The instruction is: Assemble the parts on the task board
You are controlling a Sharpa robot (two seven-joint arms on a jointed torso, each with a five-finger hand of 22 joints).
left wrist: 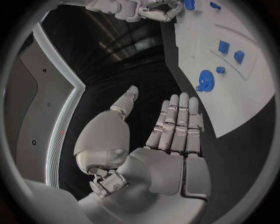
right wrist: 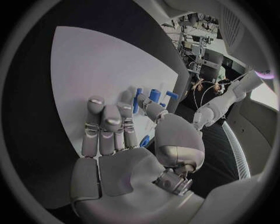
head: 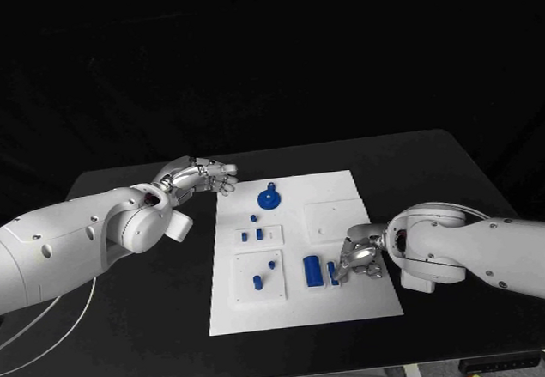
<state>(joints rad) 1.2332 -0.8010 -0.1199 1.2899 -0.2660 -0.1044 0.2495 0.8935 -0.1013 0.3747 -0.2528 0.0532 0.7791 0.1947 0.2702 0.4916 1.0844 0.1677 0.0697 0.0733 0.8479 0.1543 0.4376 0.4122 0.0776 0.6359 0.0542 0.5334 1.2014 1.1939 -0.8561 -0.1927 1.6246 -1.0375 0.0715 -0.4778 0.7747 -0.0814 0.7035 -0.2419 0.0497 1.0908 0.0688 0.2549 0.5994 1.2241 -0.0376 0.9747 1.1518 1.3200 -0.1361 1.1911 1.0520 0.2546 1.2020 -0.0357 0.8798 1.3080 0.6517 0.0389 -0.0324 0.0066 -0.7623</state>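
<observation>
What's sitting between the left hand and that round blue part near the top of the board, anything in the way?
Nothing visible. The left hand hovers with fingers apart over bare table beside the task board, and the round blue part lies exposed on it, with only black table and white board between them.

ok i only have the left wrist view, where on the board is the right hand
observer: the right hand is at the near right part of the task board, beside a blue cylinder
operator: holding anything
observer: in the right wrist view its fingertips are at a slim blue part; whether it grips it I cannot tell
operator: is my left hand over the board
observer: no, the left hand is over the black table, off the board's far left corner
</observation>
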